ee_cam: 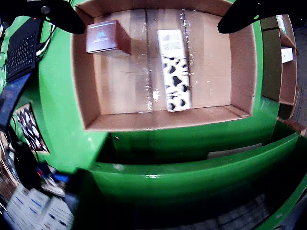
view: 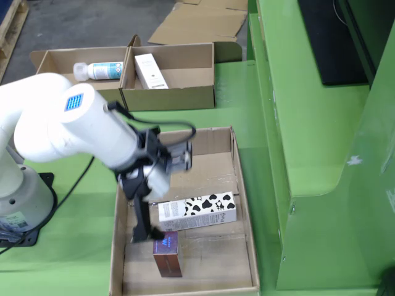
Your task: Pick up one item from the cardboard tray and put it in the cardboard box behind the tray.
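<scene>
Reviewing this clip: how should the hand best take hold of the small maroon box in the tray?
From above, across the narrow width of the maroon box. It stands upright in the tray, apart from the cow-print carton, its sides free. The hand hangs open over it.

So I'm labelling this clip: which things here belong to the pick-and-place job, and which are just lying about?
Part of the job:
- cardboard tray
- cow-patterned carton
- small brown box
- gripper, close above the small brown box
- cardboard boxes behind the tray

Lying about:
- keyboard
- flattened cardboard
- white bottle and white carton, already boxed
</scene>
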Robot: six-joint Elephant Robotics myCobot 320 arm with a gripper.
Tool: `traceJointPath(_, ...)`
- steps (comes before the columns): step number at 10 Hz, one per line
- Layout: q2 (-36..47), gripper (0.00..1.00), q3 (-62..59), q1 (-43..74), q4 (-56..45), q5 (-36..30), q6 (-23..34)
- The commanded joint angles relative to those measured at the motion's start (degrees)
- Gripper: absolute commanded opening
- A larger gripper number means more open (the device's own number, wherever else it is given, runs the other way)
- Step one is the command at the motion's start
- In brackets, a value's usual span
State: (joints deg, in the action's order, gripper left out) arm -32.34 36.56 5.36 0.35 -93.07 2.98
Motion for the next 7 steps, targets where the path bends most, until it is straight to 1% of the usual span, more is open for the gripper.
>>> traceJointPath(1,-11.26,1.00,-31.87,4.29,-10.35,-0.52,0.80)
traceJointPath(2,-14.03,1.00,-36.56,4.69,-11.92,-0.41,0.72)
traceJointPath(5,-14.69,1.00,-36.56,5.36,-10.64,-0.06,0.70)
traceJointPath(7,-14.12,1.00,-36.56,5.85,-12.39,-0.37,1.21)
